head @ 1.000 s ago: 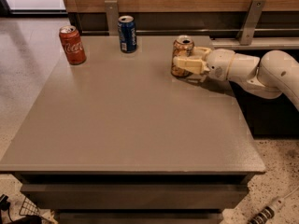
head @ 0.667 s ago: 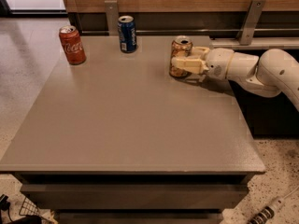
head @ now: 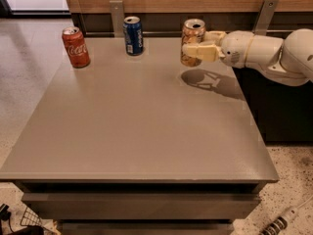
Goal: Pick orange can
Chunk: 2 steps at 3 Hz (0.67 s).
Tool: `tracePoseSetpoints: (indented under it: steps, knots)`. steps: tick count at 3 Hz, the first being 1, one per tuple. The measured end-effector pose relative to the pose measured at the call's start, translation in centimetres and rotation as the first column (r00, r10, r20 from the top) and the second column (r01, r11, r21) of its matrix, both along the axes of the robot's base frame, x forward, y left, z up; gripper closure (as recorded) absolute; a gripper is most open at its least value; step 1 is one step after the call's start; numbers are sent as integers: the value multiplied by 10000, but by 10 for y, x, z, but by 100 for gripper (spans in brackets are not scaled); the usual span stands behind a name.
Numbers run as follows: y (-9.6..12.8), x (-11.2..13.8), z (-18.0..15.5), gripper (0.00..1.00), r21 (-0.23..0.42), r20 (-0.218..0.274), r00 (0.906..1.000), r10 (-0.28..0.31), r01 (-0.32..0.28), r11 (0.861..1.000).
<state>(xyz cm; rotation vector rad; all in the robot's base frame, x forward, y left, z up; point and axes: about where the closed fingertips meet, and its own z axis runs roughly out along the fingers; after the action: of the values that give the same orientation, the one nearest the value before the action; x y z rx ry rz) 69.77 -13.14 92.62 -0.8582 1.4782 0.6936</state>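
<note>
Jaws of the cream two-finger gripper (head: 196,46) are clamped on the pale orange drink can with a silver top (head: 193,32), upper right of centre. The can is held upright, clear of the flat grey table (head: 137,131), with its shadow (head: 205,78) apart below it. Its markings are too blurred to read, and the near finger covers its middle. At upper left stands a red can (head: 76,47) lettered "Coca-Cola". Right of it is a blue can (head: 133,35) with unreadable white lettering. The white arm (head: 274,53) is cut off at the right edge.
</note>
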Motion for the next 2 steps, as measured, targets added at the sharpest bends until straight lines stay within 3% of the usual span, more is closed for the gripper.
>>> tracePoseSetpoints:
  steps: [2]
  knots:
    - [-6,-13,57,100,-327,864,9960,-217,247,9992]
